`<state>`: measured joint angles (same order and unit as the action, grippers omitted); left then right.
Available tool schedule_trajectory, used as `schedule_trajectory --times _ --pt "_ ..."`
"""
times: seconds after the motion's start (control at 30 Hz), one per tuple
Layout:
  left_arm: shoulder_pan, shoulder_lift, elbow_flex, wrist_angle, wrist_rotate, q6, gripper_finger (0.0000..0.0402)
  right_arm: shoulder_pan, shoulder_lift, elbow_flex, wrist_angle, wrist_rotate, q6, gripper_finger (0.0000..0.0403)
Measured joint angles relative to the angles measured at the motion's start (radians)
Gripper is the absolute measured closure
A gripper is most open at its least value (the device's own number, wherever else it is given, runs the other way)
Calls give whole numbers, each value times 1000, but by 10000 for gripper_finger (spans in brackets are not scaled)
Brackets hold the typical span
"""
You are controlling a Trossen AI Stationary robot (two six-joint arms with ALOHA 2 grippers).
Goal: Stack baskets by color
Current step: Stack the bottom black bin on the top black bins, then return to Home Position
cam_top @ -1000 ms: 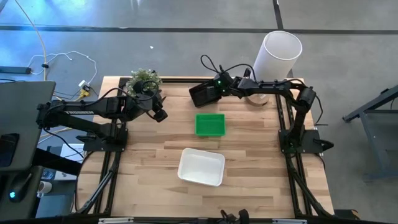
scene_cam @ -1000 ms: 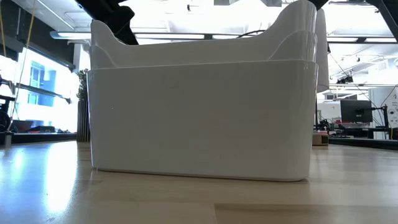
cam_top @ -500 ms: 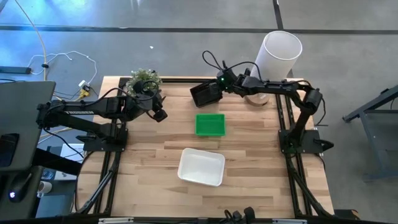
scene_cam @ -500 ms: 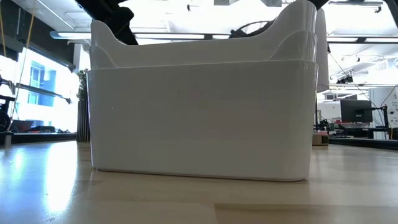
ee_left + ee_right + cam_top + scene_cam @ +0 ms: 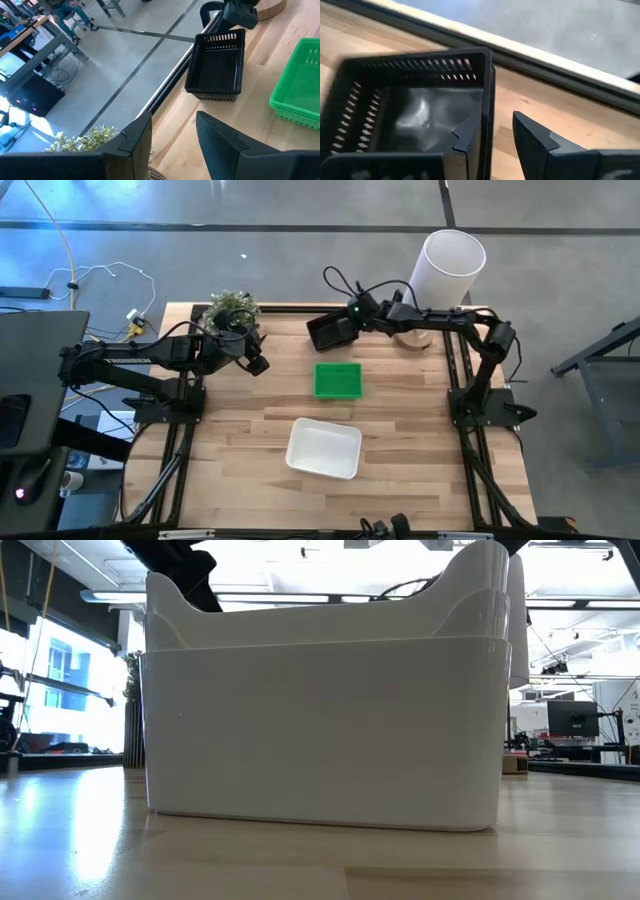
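Beside black basket (image 5: 326,332): green basket (image 5: 338,379), potted plant (image 5: 232,309), white lamp (image 5: 447,268).

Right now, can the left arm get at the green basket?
Probably yes. The left gripper hangs open beside the green basket, with bare table between them and nothing blocking.
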<state>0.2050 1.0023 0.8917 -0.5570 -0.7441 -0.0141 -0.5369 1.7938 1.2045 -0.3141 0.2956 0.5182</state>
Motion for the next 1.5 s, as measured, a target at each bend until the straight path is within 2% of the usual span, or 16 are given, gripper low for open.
schedule_trajectory --times 0.57,0.73,0.83,0.93,1.13,1.3,1.5 --pt "4 0 0 0 1 -9 261 0 28 -2 -115 31 85 304" --pt "5 0 0 0 4 -9 261 17 18 -2 -99 133 71 304" --pt "5 0 0 0 10 -9 261 23 13 14 -93 154 43 305" --pt "6 -2 0 -2 82 -9 261 27 12 44 -93 147 -2 305" --pt "5 -37 -1 -105 332 -21 261 55 11 108 -108 118 -96 305" --pt "6 -98 -84 -81 392 -58 261 98 11 151 -155 115 -188 305" --pt "6 -217 -232 53 430 -111 261 146 -2 172 -193 75 -292 305"
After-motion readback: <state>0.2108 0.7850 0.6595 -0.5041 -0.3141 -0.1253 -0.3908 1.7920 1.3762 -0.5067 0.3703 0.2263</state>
